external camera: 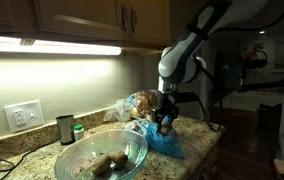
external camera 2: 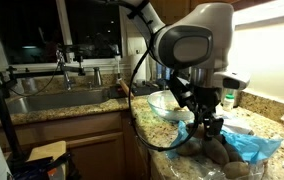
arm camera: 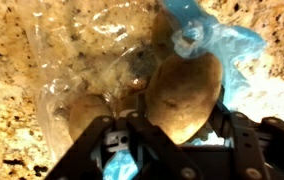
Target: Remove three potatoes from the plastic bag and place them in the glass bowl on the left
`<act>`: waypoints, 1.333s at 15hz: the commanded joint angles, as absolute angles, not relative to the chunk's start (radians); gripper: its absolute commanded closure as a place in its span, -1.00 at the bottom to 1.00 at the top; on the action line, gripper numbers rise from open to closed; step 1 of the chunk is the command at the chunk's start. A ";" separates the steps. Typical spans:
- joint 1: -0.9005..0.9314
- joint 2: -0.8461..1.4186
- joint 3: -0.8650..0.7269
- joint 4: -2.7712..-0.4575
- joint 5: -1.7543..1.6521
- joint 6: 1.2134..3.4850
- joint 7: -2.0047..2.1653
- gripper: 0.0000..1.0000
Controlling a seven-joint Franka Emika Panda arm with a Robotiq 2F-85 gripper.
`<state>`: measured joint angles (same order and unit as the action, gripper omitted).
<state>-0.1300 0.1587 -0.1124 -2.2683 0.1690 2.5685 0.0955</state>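
Granite counter [external camera: 17,163], wood cabinets [external camera: 82,15], dark window [external camera 2: 32,30]

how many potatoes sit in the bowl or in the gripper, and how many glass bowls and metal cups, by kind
potatoes in the glass bowl: 2
potato in the gripper: 1
glass bowl: 1
metal cup: 1
total: 5

No legible txt, labels or nos. in any view.
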 commanded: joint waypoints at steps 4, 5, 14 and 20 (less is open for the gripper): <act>-0.104 0.047 -0.116 -2.301 0.061 2.516 0.135 0.28; -0.100 0.039 -0.112 -2.297 0.050 2.504 0.130 0.28; -0.067 0.006 -0.064 -2.252 0.053 2.450 0.077 0.28; -0.046 0.043 -0.028 -2.199 0.084 2.451 0.024 0.28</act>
